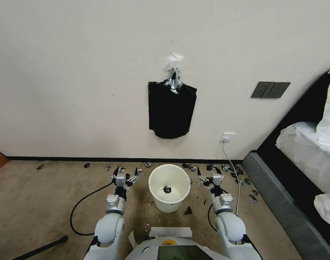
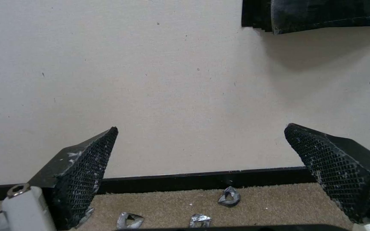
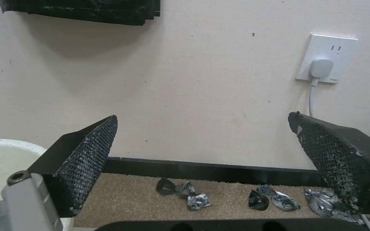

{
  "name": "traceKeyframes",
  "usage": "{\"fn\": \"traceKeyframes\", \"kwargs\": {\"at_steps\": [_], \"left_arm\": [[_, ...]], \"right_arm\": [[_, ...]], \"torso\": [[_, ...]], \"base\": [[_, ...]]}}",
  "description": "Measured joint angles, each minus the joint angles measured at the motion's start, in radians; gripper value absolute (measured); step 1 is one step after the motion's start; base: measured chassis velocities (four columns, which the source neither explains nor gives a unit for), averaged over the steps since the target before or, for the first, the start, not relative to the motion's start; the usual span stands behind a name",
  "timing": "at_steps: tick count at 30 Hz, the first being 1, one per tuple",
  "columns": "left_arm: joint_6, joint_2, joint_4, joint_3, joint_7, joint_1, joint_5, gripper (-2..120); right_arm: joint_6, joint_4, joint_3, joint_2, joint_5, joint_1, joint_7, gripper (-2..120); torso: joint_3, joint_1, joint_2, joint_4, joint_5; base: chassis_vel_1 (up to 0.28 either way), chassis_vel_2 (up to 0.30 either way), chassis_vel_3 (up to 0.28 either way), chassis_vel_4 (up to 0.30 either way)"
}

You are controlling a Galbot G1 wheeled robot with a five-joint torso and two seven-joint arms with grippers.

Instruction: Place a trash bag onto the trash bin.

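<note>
Trash bin [image 1: 169,187]: on the carpet, centred ahead of the robot, near the far wall; upright, unlined, with a small dark scrap on its floor. Rim also visible in the right wrist view [image 3: 5,144].

Black bag pack [image 1: 171,110]: hung on the far wall directly above the bin, gathered at a silver clip [image 1: 174,80]. No single loose trash bag identifiable apart from this pack; any task bag presumably still to be drawn from it.

Left gripper [image 1: 126,177]: well above the carpet, just left of the bin, fingers spread wide, nothing between them. Pads [image 2: 86,173] facing the wall and baseboard.

Right gripper [image 1: 210,178]: raised, just right of the bin, fingers likewise spread, nothing held. Pads [image 3: 86,163] facing the wall, with the wall socket [image 3: 326,59] and its plugged cord to the right.

Torn foil and plastic scraps [image 1: 226,168]: scattered along the baseboard.

Probable faults from this state:
- Several layers pulled instead of one, owing to the flat, stacked pack.
- Film torn at the clip by a sharp downward pull.
- Bin tipped or pushed by either arm, both standing close to its wall.
- Cord snagged by the right arm on lifting.
</note>
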Motion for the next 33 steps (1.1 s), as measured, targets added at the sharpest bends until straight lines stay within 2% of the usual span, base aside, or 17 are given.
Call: {"fn": "traceKeyframes", "kwargs": {"at_steps": [3,7,8,11,12,13,14,15,16,17,18,25,28,30,31,32,33], "left_arm": [[-0.017,0.002,-0.015,-0.002,-0.003,0.019,0.0,100],[-0.161,0.022,-0.133,-0.019,-0.031,0.167,-0.006,100],[-0.161,0.022,-0.133,-0.019,-0.031,0.167,-0.006,100],[-0.278,0.037,-0.227,-0.033,-0.054,0.285,-0.012,100],[-0.278,0.037,-0.227,-0.033,-0.054,0.285,-0.012,100],[-0.309,0.041,-0.253,-0.036,-0.06,0.317,-0.014,100],[-0.309,0.041,-0.253,-0.036,-0.06,0.317,-0.014,100],[-0.326,0.056,-0.285,-0.032,-0.058,0.342,-0.029,100],[-0.326,0.056,-0.285,-0.032,-0.058,0.342,-0.029,100],[-0.331,0.068,-0.301,-0.029,-0.054,0.35,-0.038,100],[-0.332,0.072,-0.307,-0.027,-0.052,0.353,-0.044,100],[-0.329,0.079,-0.307,-0.022,-0.048,0.359,-0.05,100],[-0.321,0.096,-0.296,-0.037,-0.048,0.361,-0.079,100],[-0.32,0.101,-0.292,-0.04,-0.047,0.361,-0.087,100],[-0.318,0.117,-0.278,-0.044,-0.045,0.355,-0.101,100],[-0.318,0.117,-0.278,-0.044,-0.045,0.355,-0.101,100],[-0.317,0.133,-0.262,-0.043,-0.043,0.343,-0.104,100]], "right_arm": [[0.021,0.038,0.003,-0.011,-0.003,-0.037,0.014,100],[0.112,0.191,0.02,-0.061,-0.022,-0.188,0.073,100],[0.112,0.191,0.02,-0.061,-0.022,-0.188,0.073,100],[0.181,0.308,0.033,-0.098,-0.037,-0.304,0.119,100],[0.181,0.308,0.033,-0.098,-0.037,-0.304,0.119,100],[0.199,0.328,0.03,-0.106,-0.037,-0.327,0.13,100],[0.199,0.328,0.03,-0.106,-0.037,-0.327,0.13,100],[0.21,0.331,0.011,-0.11,-0.032,-0.345,0.138,100],[0.21,0.331,0.011,-0.11,-0.032,-0.345,0.138,100],[0.214,0.33,0.004,-0.111,-0.028,-0.349,0.141,100],[0.217,0.327,-0.003,-0.111,-0.025,-0.35,0.142,100],[0.22,0.304,-0.032,-0.118,0.018,-0.337,0.142,100],[0.199,0.301,-0.055,-0.154,0.148,-0.298,0.118,100],[0.188,0.296,-0.062,-0.169,0.183,-0.277,0.111,100],[0.145,0.273,-0.081,-0.214,0.283,-0.207,0.094,100],[0.145,0.273,-0.081,-0.214,0.283,-0.207,0.094,100],[0.122,0.247,-0.096,-0.253,0.362,-0.144,0.084,100]], "torso": [[0.0,0.0,0.0,-0.0001,0.0],[0.0,0.0,0.0,0.0,-0.0001],[0.0,0.0,0.0,0.0,-0.0001],[0.0,0.0,0.0,0.0,-0.0001],[0.0,0.0,0.0,0.0,-0.0001],[0.0,0.0,0.0,-0.0002,-0.0008],[0.0,0.0,0.0,-0.0002,-0.0008],[0.0,0.0,0.0,0.0007,0.0002],[0.0,0.0,0.0,0.0007,0.0002],[0.0,0.0,0.0,-0.0003,0.0008],[0.0,0.0,0.0,0.0001,0.0003],[0.0,0.0,0.0,-0.0001,0.0001],[0.0,0.0,0.0,-0.0004,-0.0002],[0.0,0.0,0.0,-0.0003,-0.0003],[0.0,0.0,0.0,0.0002,0.0003],[0.0,0.0,0.0,0.0002,0.0003],[0.0,0.0,0.0,0.0001,0.0002]], "base": [[0.0,0.0,0.0,0.0],[0.0,0.0,0.0,0.0],[0.0,0.0,0.0,0.0],[0.0,0.0,0.0,0.0],[0.0,0.0,0.0,0.0],[0.0,0.0,0.0,0.0],[0.0,0.0,0.0,0.0],[0.0,0.0,0.0,0.0],[0.0,0.0,0.0,0.0],[0.0,0.0,0.0,0.0],[0.0,0.0,0.0,0.0],[0.0,0.0,0.0,0.0],[0.0,0.0,0.0,0.0],[0.0,0.0,0.0,0.0],[0.0,0.0,0.0,0.0],[0.0,0.0,0.0,0.0],[0.0,0.0,0.0,0.0]]}}
